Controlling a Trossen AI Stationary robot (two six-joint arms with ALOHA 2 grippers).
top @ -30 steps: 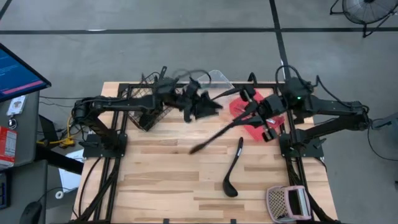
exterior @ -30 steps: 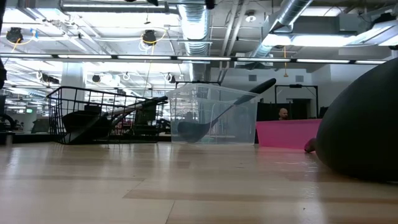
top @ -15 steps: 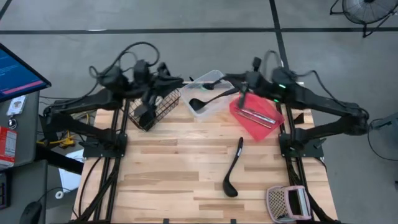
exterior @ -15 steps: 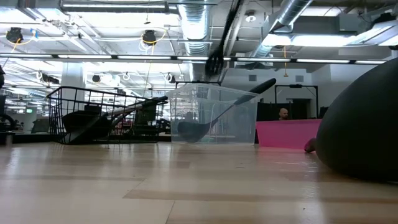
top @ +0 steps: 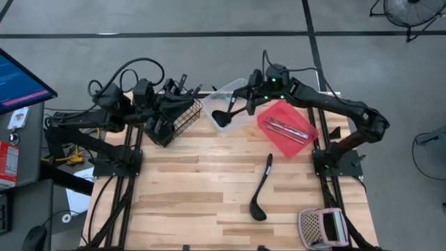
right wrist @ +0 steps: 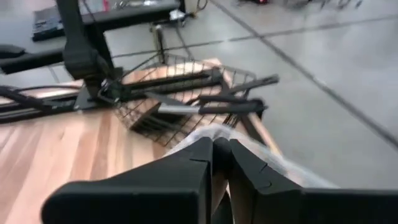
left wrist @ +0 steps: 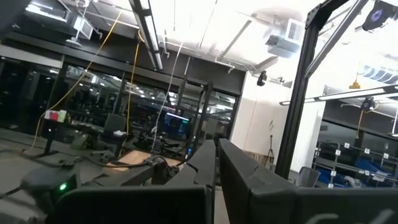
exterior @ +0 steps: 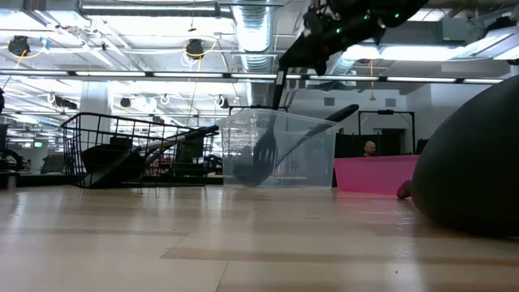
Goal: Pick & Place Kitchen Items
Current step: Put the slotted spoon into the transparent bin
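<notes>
My right gripper point(top: 249, 102) is over the clear tub point(top: 224, 94) at the table's far edge, shut on a black long-handled utensil point(exterior: 276, 105) that hangs down into the tub. A black ladle point(exterior: 324, 126) leans in the tub, its handle on the rim. My left gripper point(top: 180, 97) is shut and empty, above the black wire basket point(top: 171, 120), which holds several black utensils. Another black ladle point(top: 261, 185) lies on the table's middle. Thin silver pieces point(top: 286, 127) lie in the red tray point(top: 303, 118). My right gripper holds the black utensil by the upper end of its handle point(exterior: 281, 77), pinched between the two fingers, which come from above and the right. The utensil hangs nearly upright below the fingers, with its head point(exterior: 263, 154) down inside the tub. Whether the head touches the bottom I cannot tell.
A pinkish-white perforated box point(top: 320, 226) stands at the near right corner. The lying ladle's head fills the low view's right side point(exterior: 478, 162). Bare wood shows at the table's near left point(top: 160, 209). A monitor point(top: 21, 80) stands off the left edge.
My right gripper has carried the black utensil from the table's middle down and toward the far edge, swung it from slanting to nearly upright, and lowered its head into the tub. My left gripper has drawn back from near the tub toward the left, over the basket.
</notes>
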